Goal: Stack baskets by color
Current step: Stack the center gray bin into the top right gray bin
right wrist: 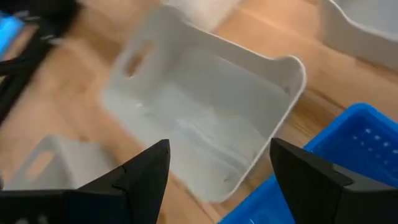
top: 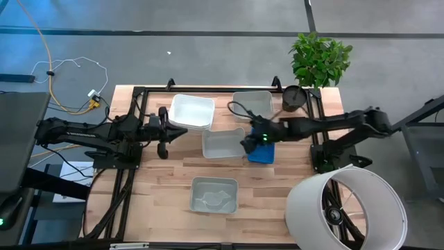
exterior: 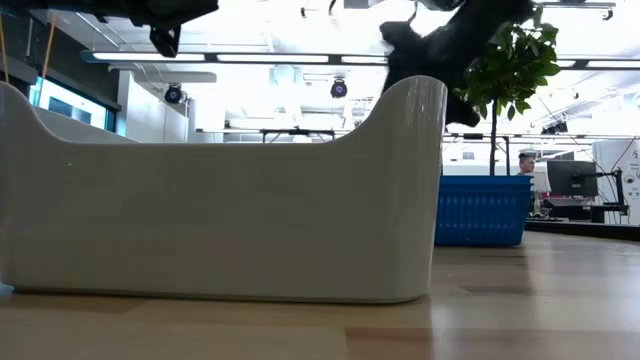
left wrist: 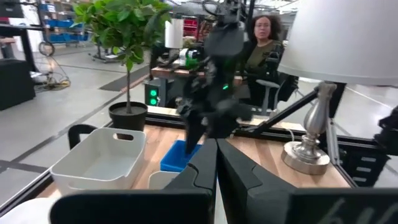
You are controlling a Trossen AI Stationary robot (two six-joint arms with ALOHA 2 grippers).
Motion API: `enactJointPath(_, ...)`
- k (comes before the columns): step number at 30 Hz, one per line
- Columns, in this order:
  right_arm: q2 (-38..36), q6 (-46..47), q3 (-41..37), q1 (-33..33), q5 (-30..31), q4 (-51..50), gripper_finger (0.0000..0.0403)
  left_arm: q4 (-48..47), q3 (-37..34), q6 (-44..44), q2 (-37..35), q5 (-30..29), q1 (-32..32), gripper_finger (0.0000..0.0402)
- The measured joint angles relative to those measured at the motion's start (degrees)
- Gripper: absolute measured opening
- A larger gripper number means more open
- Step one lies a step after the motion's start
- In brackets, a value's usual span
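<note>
My right gripper point(top: 250, 142) hangs open, tilted down, over the right end of a pale basket point(top: 223, 143) at the table's middle; its fingers point(right wrist: 146, 174) straddle that basket's right wall from above without touching. A blue basket point(top: 262, 153) rests on the table just to the right point(right wrist: 354, 149). White baskets point(top: 191, 111) sit nested at the far left. Another pale basket point(top: 252, 103) stands at the far middle. A translucent grey basket point(top: 214, 194) rests near the front edge. My left gripper point(top: 164, 133) waits shut and level at the left point(left wrist: 214, 168).
A large white lampshade point(top: 347, 208) fills the near right corner. A black plant pot point(top: 294, 98) and a green plant point(top: 320, 59) stand at the far right. Bare wood lies at the near left. A person point(left wrist: 264, 43) sits beyond the table.
</note>
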Motion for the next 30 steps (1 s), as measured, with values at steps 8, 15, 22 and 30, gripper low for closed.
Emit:
enactJointPath(8, 13.73, 4.66, 10.09, -1.6, -3.4, -7.07, 0.0263, 0.02, 0.0, -0.02, 0.0, 0.46, 0.0, 0.0)
enactJointPath(15, 17.68, 0.98, 14.44, -1.6, -2.77, -10.91, 0.0263, 0.02, 0.0, -0.33, 0.0, 0.44, 0.0, 0.0)
enactJointPath(22, 17.38, -1.84, 21.32, -1.6, 3.64, -19.91, 0.0263, 0.04, 0.0, -0.47, 0.0, 0.44, 0.0, 0.0)
enactJointPath(30, 18.94, 1.02, 19.22, -1.98, 6.37, -22.11, 0.0263, 0.04, 0.0, -0.47, -0.02, 1.36, 0.0, 0.0)
